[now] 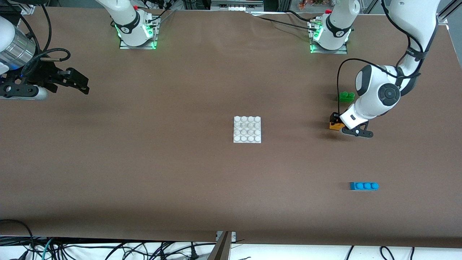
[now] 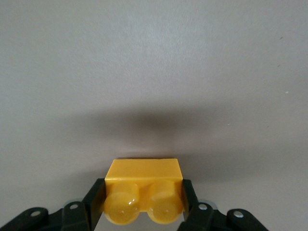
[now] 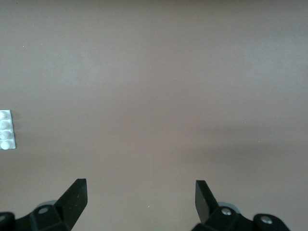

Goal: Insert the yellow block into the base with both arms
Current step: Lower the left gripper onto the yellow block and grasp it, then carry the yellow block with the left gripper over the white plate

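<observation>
Left wrist view: left gripper [image 2: 143, 204] fingers clamp the small orange-yellow plastic two-stud brick [image 2: 143, 185] just above the brown desk [image 1: 144, 162]; right gripper [image 3: 140, 195] waits, fingers spread.

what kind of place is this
Probably a robotics lab test bench: two arms bolted to a brown-covered table, toy bricks such as the yellow block and studded base, and loose cables along the edge.

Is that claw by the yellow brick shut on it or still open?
Shut on it. In the left wrist view, the left gripper's fingers press both ends of the yellow block, which sits upright, studs up.
</observation>
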